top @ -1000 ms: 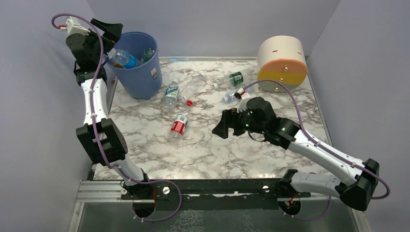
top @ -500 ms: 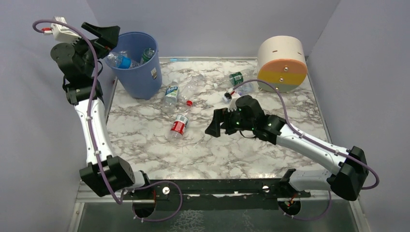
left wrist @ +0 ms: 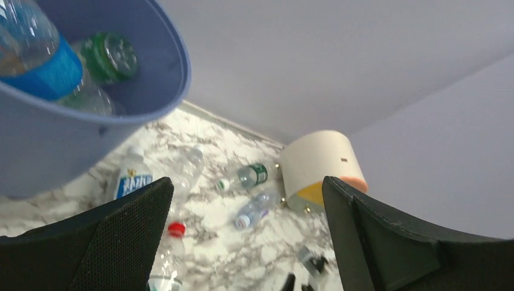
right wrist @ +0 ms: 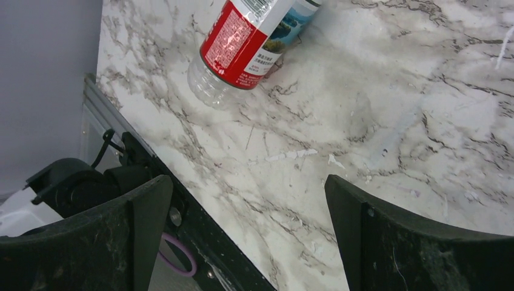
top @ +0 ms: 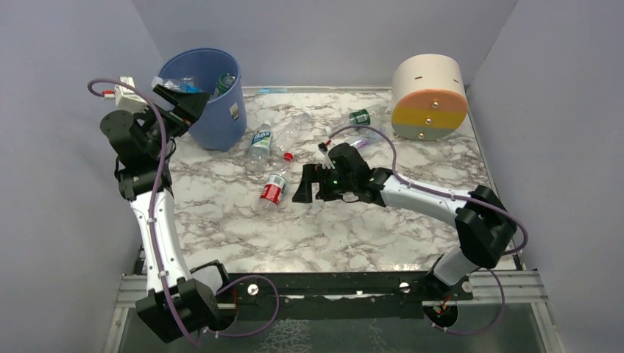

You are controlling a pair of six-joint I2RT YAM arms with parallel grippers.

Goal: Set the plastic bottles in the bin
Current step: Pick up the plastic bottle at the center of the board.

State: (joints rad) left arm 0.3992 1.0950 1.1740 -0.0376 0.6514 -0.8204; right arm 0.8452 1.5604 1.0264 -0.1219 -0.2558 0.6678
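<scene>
Evidently, left claw (top: 182, 100) and right claw (top: 302, 187) gape wide, empty.

Bright even light, soft shadows; wrist views blurred at near edges

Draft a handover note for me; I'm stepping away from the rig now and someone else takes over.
Left pincer: open, empty, up by the rim of the bin.
Right pincer: open, empty, low over the table near the red-label bottle.
Done: at least two in the bin, a blue-banded bottle and a green bottle.
Left: on the table lie the red-label bottle, a blue-and-white-label bottle, a clear bottle, a green-label bottle and a fifth bottle.
</scene>
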